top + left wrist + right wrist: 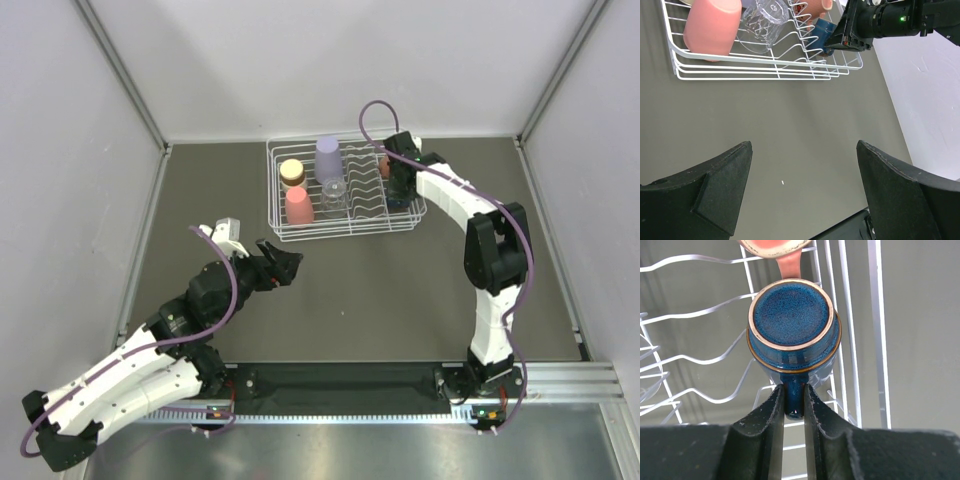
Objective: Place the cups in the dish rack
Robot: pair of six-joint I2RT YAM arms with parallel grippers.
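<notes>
Inventory, as seen from beside the table:

- Dish rack: white wire, standing on the dark table towards its far side. A row of upright prongs fills the right half.
- Dark blue mug: inside the rack at its right end, among the wires. Its base faces the right wrist camera and its handle points back towards the fingers. The rim cannot be seen.
- Right gripper: reached over the right end of the rack, its two fingers pressed against either side of the blue mug's handle, gripping it.
- Salmon-pink mug: in the rack just beyond the blue mug, its handle pointing down towards the blue mug's base.
- Lavender tumbler: in the rack at the far side, near the middle.
- Pink tumbler: in the rack near its front left corner.
- Clear faceted glass: in the rack just beside the pink tumbler, at the start of the prongs.
- Pale-topped cup: in the rack at the far left, behind the pink tumbler. I cannot tell its material.
- Left gripper: over bare table in front of the rack, well apart from it, fingers spread wide with nothing between them.
</notes>
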